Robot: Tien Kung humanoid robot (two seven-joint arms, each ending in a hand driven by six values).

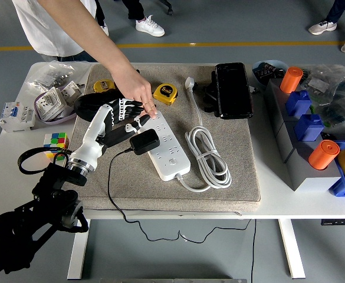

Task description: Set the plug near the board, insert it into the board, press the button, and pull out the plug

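Head view shows the left hand (118, 118) raised over the grey mat (231, 171) on the tabletop (19, 159), its fingers spread and gripping nothing. Just below them the black plug (144, 141) sits on the near-left part of the white board (166, 144), its thin black cable (110, 177) trailing down across the mat. From the far side a person's hand (138, 91) reaches in, fingertips pressing the board's far end. A white coiled cord (207, 156) lies right of the board.
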